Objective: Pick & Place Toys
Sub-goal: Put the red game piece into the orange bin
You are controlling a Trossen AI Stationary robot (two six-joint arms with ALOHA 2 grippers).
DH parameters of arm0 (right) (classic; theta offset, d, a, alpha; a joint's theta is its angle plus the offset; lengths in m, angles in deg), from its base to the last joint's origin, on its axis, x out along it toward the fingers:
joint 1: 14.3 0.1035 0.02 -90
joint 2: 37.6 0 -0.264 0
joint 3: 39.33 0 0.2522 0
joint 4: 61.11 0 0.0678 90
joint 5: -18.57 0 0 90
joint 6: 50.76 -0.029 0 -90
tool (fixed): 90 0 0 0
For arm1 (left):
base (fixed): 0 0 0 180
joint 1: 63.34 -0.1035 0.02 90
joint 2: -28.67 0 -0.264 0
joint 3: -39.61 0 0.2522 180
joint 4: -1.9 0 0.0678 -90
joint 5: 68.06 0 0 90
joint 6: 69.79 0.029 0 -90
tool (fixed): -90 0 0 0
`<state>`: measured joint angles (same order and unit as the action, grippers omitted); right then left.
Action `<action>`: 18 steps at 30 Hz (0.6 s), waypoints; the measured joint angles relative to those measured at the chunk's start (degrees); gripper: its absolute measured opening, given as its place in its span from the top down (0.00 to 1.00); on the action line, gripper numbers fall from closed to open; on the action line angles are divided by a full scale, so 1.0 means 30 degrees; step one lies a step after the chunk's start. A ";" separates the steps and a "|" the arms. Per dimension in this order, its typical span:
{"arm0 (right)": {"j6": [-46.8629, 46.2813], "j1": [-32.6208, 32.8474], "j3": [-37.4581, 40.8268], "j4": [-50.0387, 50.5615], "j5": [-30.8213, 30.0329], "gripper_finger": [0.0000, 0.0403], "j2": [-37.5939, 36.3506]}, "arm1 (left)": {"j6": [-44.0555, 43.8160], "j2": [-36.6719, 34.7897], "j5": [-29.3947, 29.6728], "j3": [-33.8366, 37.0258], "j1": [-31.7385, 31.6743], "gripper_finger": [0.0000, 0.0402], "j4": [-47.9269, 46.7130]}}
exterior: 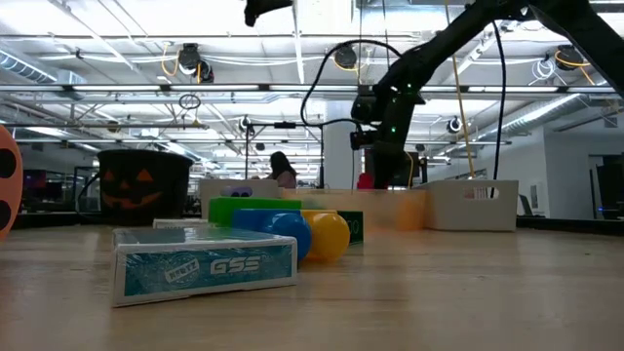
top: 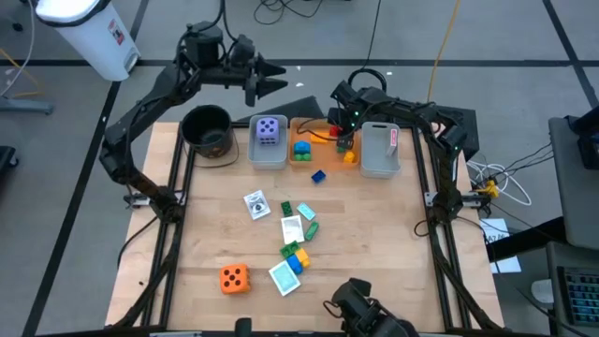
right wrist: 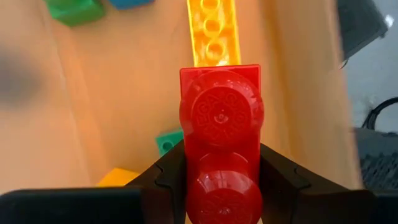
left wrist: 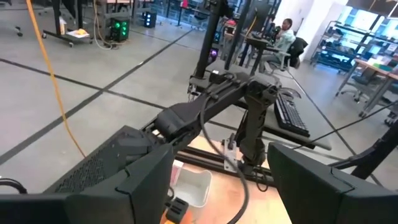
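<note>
My right gripper [right wrist: 221, 180] hangs over the orange plastic bin [top: 318, 140], squeezing a red plastic brick with round studs [right wrist: 220, 134]. My left gripper [top: 271, 80] waits high behind the wooden table [top: 374, 243], fingers apart. My right wrist view shows the long yellow brick [right wrist: 213, 31] below.

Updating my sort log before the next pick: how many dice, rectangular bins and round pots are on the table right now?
Dice: 2, purple die in the left grey bin, orange die on the table.
Rectangular bins: 3, adding the orange bin and right grey bin.
Round pots: 1, the black pot.
Total: 6.
The right gripper holds a red brick over the orange bin.
</note>
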<state>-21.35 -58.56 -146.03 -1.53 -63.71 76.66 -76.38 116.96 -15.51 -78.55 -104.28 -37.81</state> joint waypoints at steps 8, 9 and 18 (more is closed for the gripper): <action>-0.0800 -0.0134 0.1495 -0.1298 -0.1103 0.69 0.0000 | -0.0704 0.0017 -0.0007 0.0000 0.0481 0.33 -0.0765; -0.0838 -0.0138 0.1607 -0.1445 -0.1193 0.69 0.0000 | -0.0704 0.0017 0.0000 0.0000 0.0569 0.33 -0.0907; -0.1576 -0.0221 0.2593 -0.3657 -0.1200 0.69 0.0000 | -0.0712 0.0017 -0.0007 0.0000 0.0836 0.33 -0.1787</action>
<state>-26.07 -59.22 -138.25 -12.50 -67.31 76.66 -78.52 117.01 -15.54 -78.55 -101.77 -43.17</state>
